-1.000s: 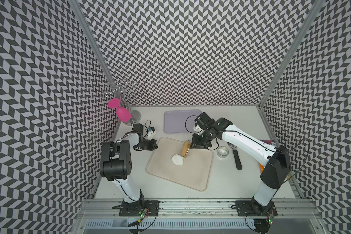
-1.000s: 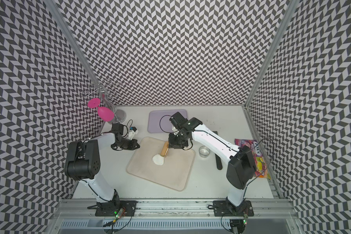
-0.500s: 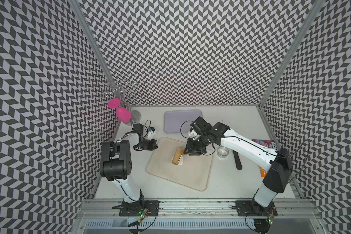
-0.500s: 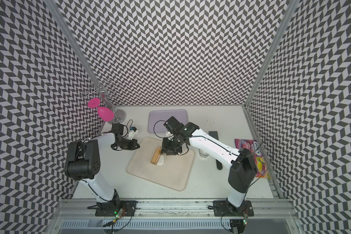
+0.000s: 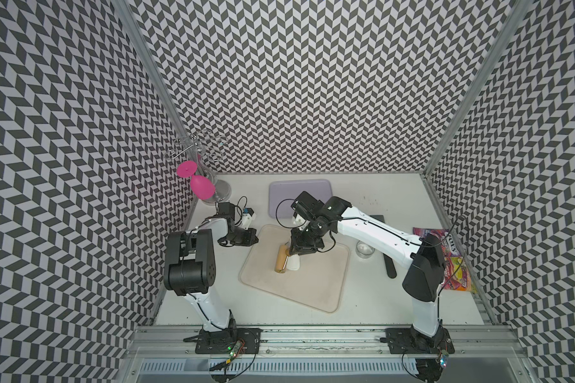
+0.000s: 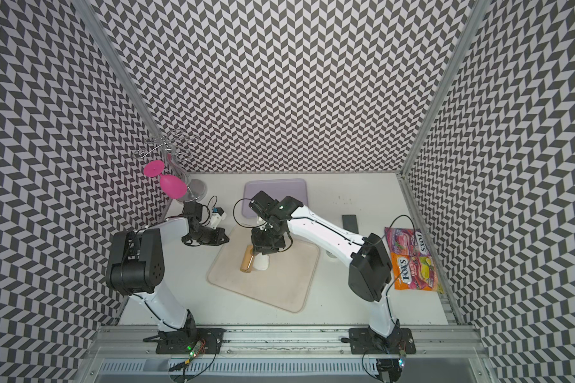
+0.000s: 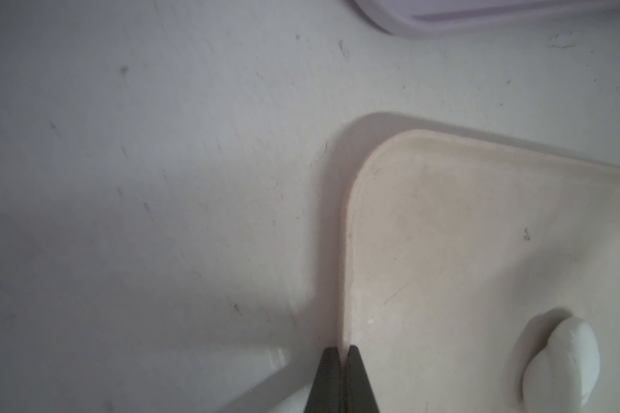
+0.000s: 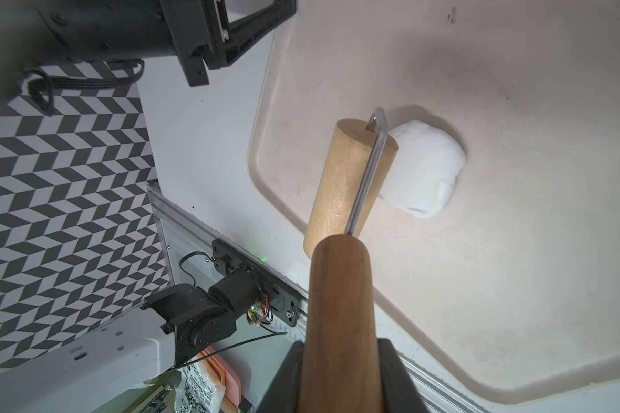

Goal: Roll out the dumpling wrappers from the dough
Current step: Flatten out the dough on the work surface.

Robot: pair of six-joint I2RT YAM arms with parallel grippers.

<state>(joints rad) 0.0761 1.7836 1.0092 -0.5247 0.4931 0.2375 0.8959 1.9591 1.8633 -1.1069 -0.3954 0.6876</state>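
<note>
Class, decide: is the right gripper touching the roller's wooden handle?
Touching. The right wrist view shows the wooden handle pinched in the right gripper, with no gap on either side.

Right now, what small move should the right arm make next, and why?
Probably press down and push the roller across the dough: the right gripper grips its handle, the roller sits right beside the dough, and the dough is a thick lump, not flattened.
</note>
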